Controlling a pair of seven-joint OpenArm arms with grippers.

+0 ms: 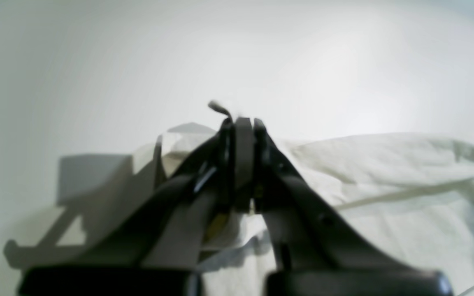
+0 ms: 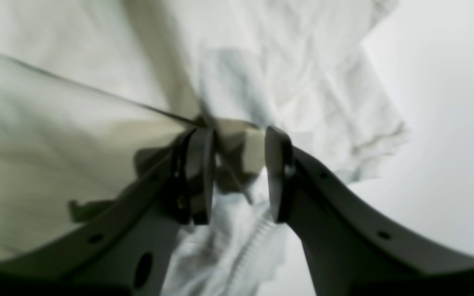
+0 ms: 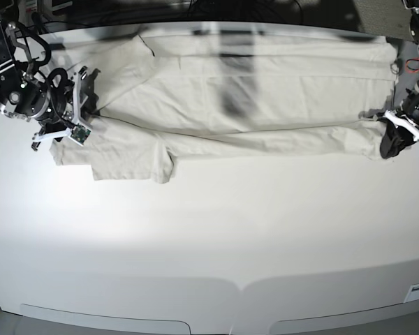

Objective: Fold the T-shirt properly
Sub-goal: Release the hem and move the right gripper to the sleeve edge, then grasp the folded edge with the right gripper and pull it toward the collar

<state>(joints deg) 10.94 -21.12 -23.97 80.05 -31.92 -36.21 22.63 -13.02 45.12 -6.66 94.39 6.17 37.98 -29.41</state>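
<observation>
T-shirt [image 3: 251,105]: we see it stretched wide along the far half of the worktop [image 3: 209,237], reaching nearly from one arm to the other, with one long fold line running across it.
Look: pale off-white, plain, a shade darker than the worktop; rumpled, with a sleeve lying flat toward the near side on the base view's left.
Right hand [image 2: 237,172]: we see its fingers held apart with a bunched edge of the T-shirt [image 2: 237,144] between them; it is at the sleeve end, on the base view's left [image 3: 80,115].
Left hand [image 1: 243,135]: its fingers are pressed together; whether any cloth is caught between them we cannot tell. It sits at the other end of the T-shirt [image 1: 385,164], on the base view's right [image 3: 394,136].
Only the base view: the whole spread of the cloth and both arms at once.
Only the right wrist view: a taut crease running from the fingers across the cloth, and a ribbed hem below them.
Only the left wrist view: the closed fingertips against bare worktop [image 1: 97,61], cloth behind and beside them.
</observation>
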